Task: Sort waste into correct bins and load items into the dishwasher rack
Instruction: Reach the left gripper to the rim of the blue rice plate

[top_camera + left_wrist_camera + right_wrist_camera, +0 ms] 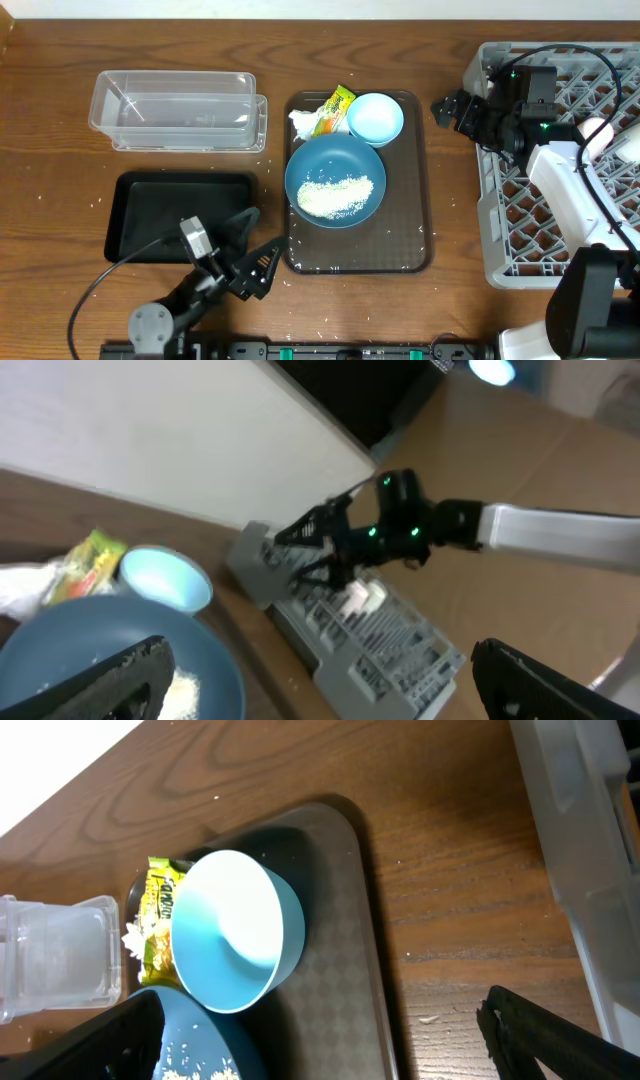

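Observation:
A dark-blue dish (pixel 335 165) with a heap of rice (pixel 335 197) sits on the brown tray (pixel 405 210). Behind it are a light-blue bowl (pixel 375 118), a crumpled tissue (pixel 302 122) and a yellow-green wrapper (pixel 335 107). The clear tub (pixel 175 110) and black tray (pixel 170 215) lie to the left. The grey rack (pixel 520 230) is at the right, with a pinkish cup (pixel 597 130) and a white cup (pixel 630 147) partly hidden by the arm. My left gripper (pixel 262 240) (pixel 320 680) is open and empty by the brown tray's front-left corner. My right gripper (pixel 443 108) (pixel 320 1040) is open and empty between tray and rack. No chopsticks show.
The right wrist view shows the bowl (pixel 240 935), the wrapper (pixel 160 910) and the rack's wall (pixel 590 840). The left wrist view shows the dish (pixel 90 640), the bowl (pixel 165 575) and the rack (pixel 350 630). Loose rice grains dot the wooden table.

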